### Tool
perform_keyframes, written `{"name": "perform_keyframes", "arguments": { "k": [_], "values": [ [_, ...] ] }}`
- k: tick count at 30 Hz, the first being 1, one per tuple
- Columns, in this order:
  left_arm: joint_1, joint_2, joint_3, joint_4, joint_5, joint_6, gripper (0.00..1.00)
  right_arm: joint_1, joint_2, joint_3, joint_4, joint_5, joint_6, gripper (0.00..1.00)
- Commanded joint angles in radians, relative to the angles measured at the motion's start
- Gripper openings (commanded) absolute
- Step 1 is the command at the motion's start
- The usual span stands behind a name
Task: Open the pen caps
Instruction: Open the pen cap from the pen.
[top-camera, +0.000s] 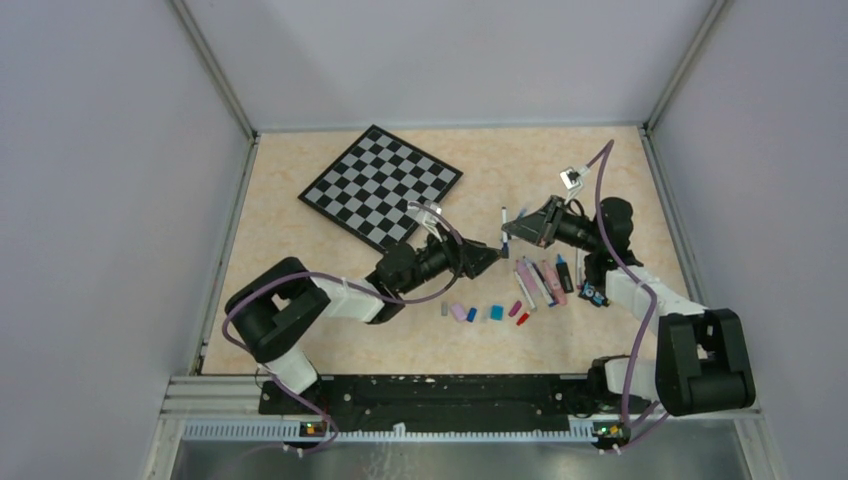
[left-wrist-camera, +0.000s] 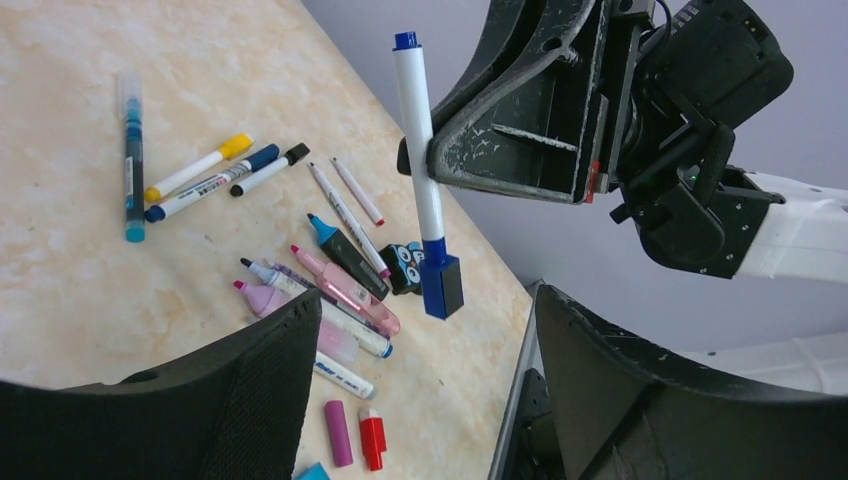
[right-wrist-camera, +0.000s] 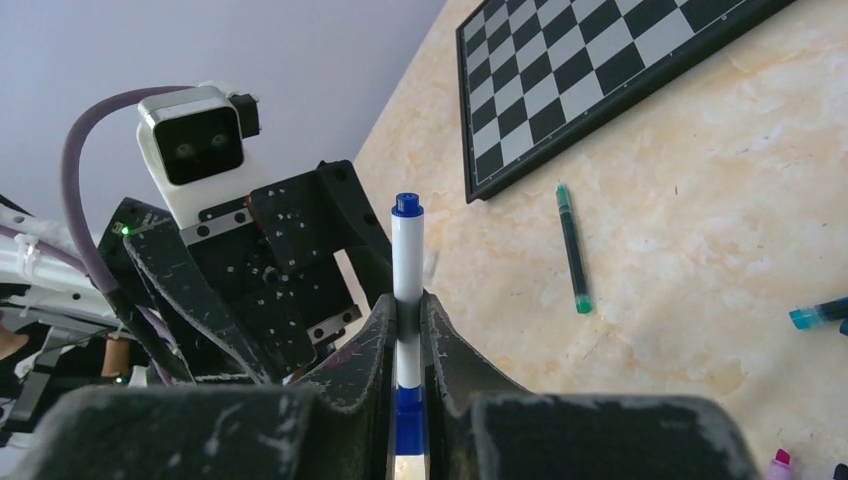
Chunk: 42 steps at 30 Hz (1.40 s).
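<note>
My right gripper (top-camera: 513, 232) is shut on a white pen (left-wrist-camera: 417, 130) and holds it in the air, upright in the left wrist view. The pen's square blue cap (left-wrist-camera: 440, 285) is on its lower end. In the right wrist view the fingers (right-wrist-camera: 440, 345) clamp the barrel (right-wrist-camera: 407, 270) just above the cap (right-wrist-camera: 408, 420). My left gripper (top-camera: 492, 258) is open and empty, its fingers (left-wrist-camera: 220, 400) just short of the blue cap, not touching it. Loose caps lie on the table: pink (left-wrist-camera: 338, 432), red (left-wrist-camera: 372, 440), and several others (top-camera: 480, 313).
Several uncapped pens and pink highlighters (left-wrist-camera: 340, 290) lie in a pile beside the small black-and-blue owl figure (left-wrist-camera: 405, 268). More pens (left-wrist-camera: 200, 170) lie farther off. A green refill (right-wrist-camera: 572, 245) lies near the checkered board (top-camera: 380, 185). Walls enclose the table.
</note>
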Motion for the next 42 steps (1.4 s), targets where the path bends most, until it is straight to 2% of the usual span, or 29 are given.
{"name": "perform_keyframes", "arguments": {
  "k": [1,9,16,21,28,31,33,37,39,42],
  "values": [
    [-0.010,0.048,0.065,0.068,-0.020,-0.007,0.78,0.011,0.017,-0.002,0.069,-0.020,0.030,0.00],
    [-0.024,0.115,0.110,0.073,0.002,-0.051,0.63,0.026,0.023,0.001,0.054,-0.016,0.008,0.00],
    [-0.025,0.151,0.140,0.080,0.042,-0.073,0.44,0.034,0.029,0.001,0.045,-0.014,-0.004,0.00],
    [-0.028,0.168,0.151,0.082,0.072,-0.093,0.34,0.036,0.030,0.000,0.041,-0.010,-0.011,0.00],
    [-0.030,0.173,0.140,0.110,0.101,-0.096,0.00,0.037,0.025,0.003,0.029,-0.013,-0.037,0.00],
    [-0.028,0.144,0.112,0.101,0.097,-0.065,0.00,0.037,0.014,0.013,0.009,-0.052,-0.105,0.00],
    [-0.027,0.112,0.088,0.072,0.107,-0.025,0.00,0.037,0.003,0.031,-0.049,-0.127,-0.235,0.16],
    [-0.027,0.022,0.034,-0.022,0.140,0.098,0.00,0.037,-0.016,0.105,-0.316,-0.301,-0.604,0.56],
    [-0.027,-0.027,0.015,-0.108,0.151,0.164,0.00,0.037,-0.014,0.131,-0.416,-0.363,-0.696,0.63],
    [-0.027,-0.111,-0.006,-0.220,0.158,0.260,0.00,0.037,0.002,0.151,-0.499,-0.433,-0.762,0.66]
  ]
}}
